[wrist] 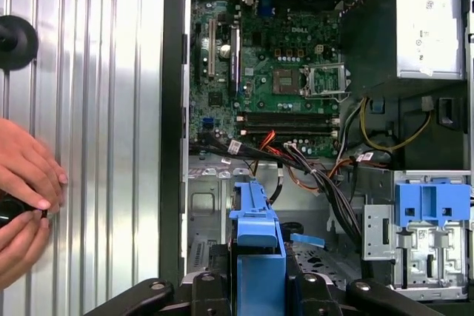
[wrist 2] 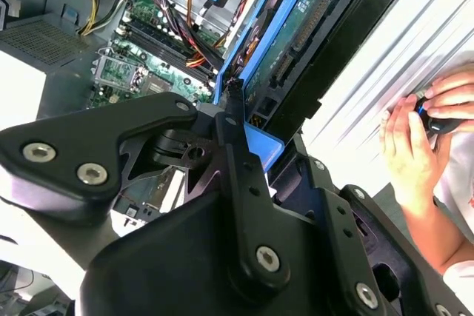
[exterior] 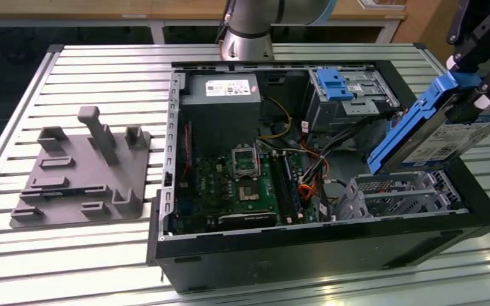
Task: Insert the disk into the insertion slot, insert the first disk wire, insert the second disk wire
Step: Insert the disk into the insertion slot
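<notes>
A grey fixture block [exterior: 66, 185] lies on the slatted table [exterior: 100, 70], perhaps touching the open computer case [exterior: 313, 255].

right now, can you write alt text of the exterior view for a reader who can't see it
The gripper holds the disk, tilted in its blue carrier, over the insertion slot at the exterior view's right end of an open computer case. The case sits on a slatted metal table beside a grey fixture plate.
</notes>
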Robot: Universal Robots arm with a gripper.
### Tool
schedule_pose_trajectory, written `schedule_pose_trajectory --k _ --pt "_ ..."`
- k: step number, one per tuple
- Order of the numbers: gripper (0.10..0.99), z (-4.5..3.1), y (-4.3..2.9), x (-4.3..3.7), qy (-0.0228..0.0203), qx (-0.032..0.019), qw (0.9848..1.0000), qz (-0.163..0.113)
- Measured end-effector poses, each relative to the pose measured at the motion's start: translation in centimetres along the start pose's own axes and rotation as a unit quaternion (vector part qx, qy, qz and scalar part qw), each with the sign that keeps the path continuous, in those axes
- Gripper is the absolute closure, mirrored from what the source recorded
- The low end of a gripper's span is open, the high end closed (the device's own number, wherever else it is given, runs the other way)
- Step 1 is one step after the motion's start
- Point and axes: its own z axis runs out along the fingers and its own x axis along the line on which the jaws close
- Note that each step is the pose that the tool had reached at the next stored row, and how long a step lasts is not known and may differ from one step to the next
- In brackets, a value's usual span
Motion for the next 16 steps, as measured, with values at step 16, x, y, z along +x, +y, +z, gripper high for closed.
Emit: schedule_pose_trajectory --k 16 --pt "0.722 0.7 0.04 -0.1 0.0004 -0.0003 1.0 -0.008"
